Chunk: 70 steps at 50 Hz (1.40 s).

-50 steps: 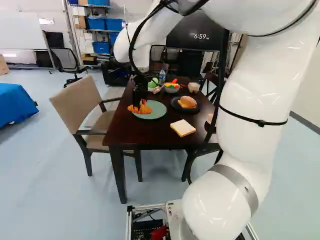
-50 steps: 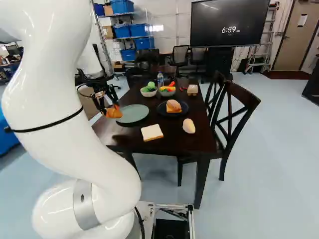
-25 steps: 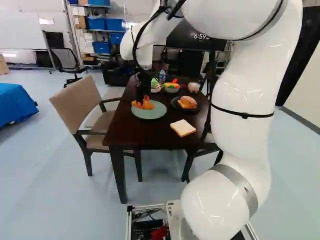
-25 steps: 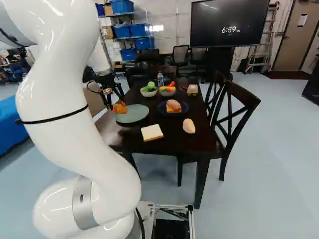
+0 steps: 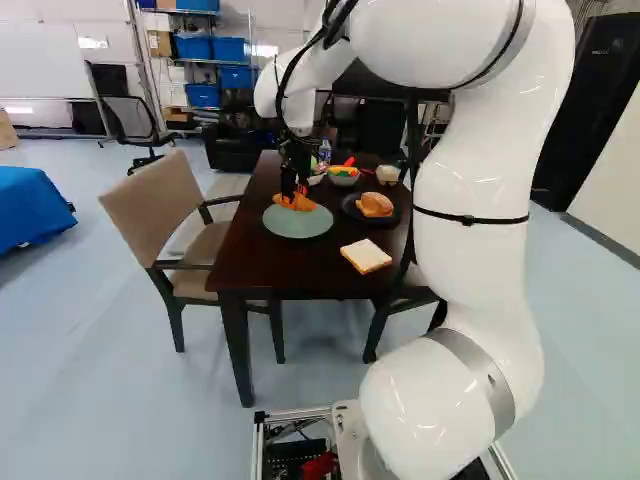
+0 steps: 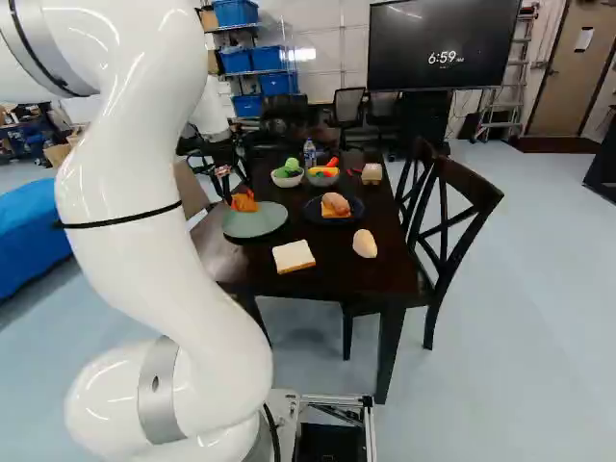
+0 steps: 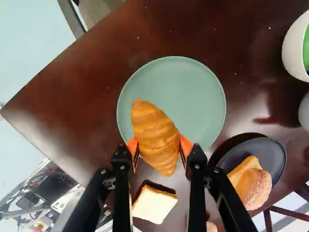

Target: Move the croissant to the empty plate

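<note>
In the left base view my gripper [image 5: 297,188] points down with the croissant [image 5: 300,203] in its fingers, over the far part of the green plate [image 5: 295,228]. The right base view puts the orange-brown croissant [image 6: 243,203] by that plate's far left rim. Seen from the wrist, my gripper [image 7: 158,147] is shut on the croissant [image 7: 155,136], an orange pad at either side. The croissant hangs above the plate [image 7: 195,99] and covers part of its rim; the plate's surface that shows is bare. How high the croissant hangs, I cannot tell.
A black plate [image 6: 352,213] holds a bun on bread. Nearer on the dark table [image 6: 322,269] lie white bread [image 6: 294,256] and a pale egg-shaped piece [image 6: 365,243]. Farther back stand two bowls [image 6: 287,179] and a bottle [image 6: 309,154]. Chairs [image 5: 160,215] flank the table.
My gripper has carried the croissant from the green plate's left side toward its far edge, moving right in both base views. The arm's links have swung along; the base stands still.
</note>
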Tool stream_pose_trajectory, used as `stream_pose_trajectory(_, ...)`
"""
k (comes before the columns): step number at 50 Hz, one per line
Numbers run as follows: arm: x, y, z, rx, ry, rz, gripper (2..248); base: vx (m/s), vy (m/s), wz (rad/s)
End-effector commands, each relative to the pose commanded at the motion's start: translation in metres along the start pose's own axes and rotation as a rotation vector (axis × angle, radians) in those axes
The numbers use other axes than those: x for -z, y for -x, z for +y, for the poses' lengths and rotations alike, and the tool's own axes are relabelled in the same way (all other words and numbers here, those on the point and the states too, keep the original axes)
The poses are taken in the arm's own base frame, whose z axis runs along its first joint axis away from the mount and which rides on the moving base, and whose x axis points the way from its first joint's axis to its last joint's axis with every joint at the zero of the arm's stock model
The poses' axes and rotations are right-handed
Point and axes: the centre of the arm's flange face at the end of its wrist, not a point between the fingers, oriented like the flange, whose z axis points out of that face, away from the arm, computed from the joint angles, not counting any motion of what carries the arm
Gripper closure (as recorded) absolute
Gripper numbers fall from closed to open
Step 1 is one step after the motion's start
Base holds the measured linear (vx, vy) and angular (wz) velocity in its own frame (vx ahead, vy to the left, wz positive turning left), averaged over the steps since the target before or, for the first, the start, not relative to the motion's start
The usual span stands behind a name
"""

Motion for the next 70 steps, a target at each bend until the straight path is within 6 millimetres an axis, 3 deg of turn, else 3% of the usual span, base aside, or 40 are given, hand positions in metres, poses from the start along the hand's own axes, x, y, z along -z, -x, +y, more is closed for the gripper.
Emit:
stream_pose_trajectory(18, -0.013, -0.008, 0.031, -0.035, 0.006, 0.0, 127, 0.0, 0.0, 0.0)
stream_pose_trajectory(33, -0.036, -0.012, 0.034, -0.033, -0.014, -0.026, 127, 0.0, 0.0, 0.0)
stream_pose_trajectory(46, -0.036, -0.012, 0.034, -0.033, -0.014, -0.026, 127, 0.0, 0.0, 0.0)
stream_pose_trajectory(47, -0.036, -0.012, 0.034, -0.033, -0.014, -0.026, 113, 0.0, 0.0, 0.0)
stream_pose_trajectory(51, -0.036, -0.012, 0.034, -0.033, -0.014, -0.026, 113, 0.0, 0.0, 0.0)
stream_pose_trajectory(52, -0.036, -0.012, 0.034, -0.033, -0.014, -0.026, 81, 0.0, 0.0, 0.0)
stream_pose_trajectory(56, -0.036, -0.012, 0.034, -0.033, -0.014, -0.026, 81, 0.0, 0.0, 0.0)
stream_pose_trajectory(57, -0.036, -0.012, 0.034, -0.033, -0.014, -0.026, 48, 0.0, 0.0, 0.0)
stream_pose_trajectory(62, -0.036, -0.012, 0.034, -0.033, -0.014, -0.026, 48, 0.0, 0.0, 0.0)
stream_pose_trajectory(63, -0.036, -0.012, 0.034, -0.033, -0.014, -0.026, 13, 0.0, 0.0, 0.0)
stream_pose_trajectory(70, -0.036, -0.012, 0.034, -0.033, -0.014, -0.026, 3, 0.0, 0.0, 0.0)
